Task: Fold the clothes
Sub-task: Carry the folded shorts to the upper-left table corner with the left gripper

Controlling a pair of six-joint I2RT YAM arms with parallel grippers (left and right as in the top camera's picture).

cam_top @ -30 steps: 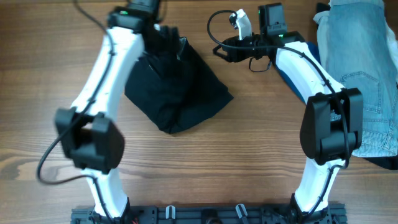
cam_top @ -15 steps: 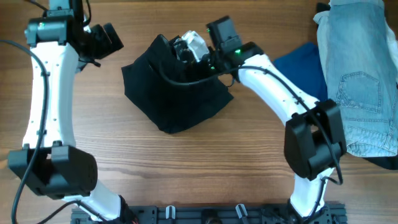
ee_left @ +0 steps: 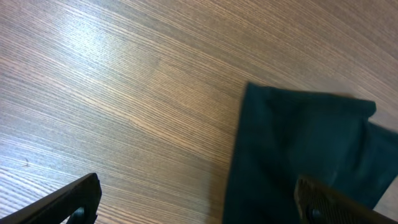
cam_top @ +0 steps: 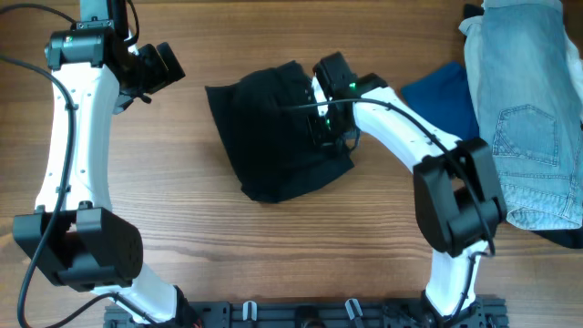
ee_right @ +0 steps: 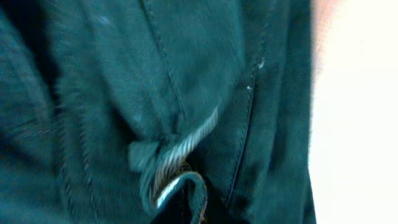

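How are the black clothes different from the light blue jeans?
The black clothes are dark and bunched into a small heap; the jeans are pale blue and lie stretched out long. The black clothes sit mid-table with the right gripper on them; the jeans lie at the right edge with no gripper near. Both are cloth resting on the wooden table.

The clothes [cam_top: 269,137] lie heaped in the middle of the table [cam_top: 273,255]. The right gripper [cam_top: 326,118] sits on their right edge, while the left gripper [cam_top: 167,66] hangs far to the left, well apart from them. A cloth [cam_top: 446,91] lies to the right (partly under the jeans [cam_top: 528,109] at the table's right edge).
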